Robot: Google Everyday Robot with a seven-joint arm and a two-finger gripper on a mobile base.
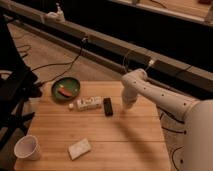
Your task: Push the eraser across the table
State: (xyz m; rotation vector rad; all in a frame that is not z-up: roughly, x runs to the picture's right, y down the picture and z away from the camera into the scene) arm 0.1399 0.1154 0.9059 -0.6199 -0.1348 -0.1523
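The eraser is a small flat black block lying on the bamboo table, just right of a white printed bottle, close to or touching it. My gripper hangs down from the white arm just to the right of the eraser, a small gap away, low over the tabletop. The arm comes in from the right and bends above the table's far edge.
A green plate with a red item sits at the far left corner. A white paper cup stands at the near left corner. A pale beige sponge-like block lies near the front edge. Cables run on the floor behind.
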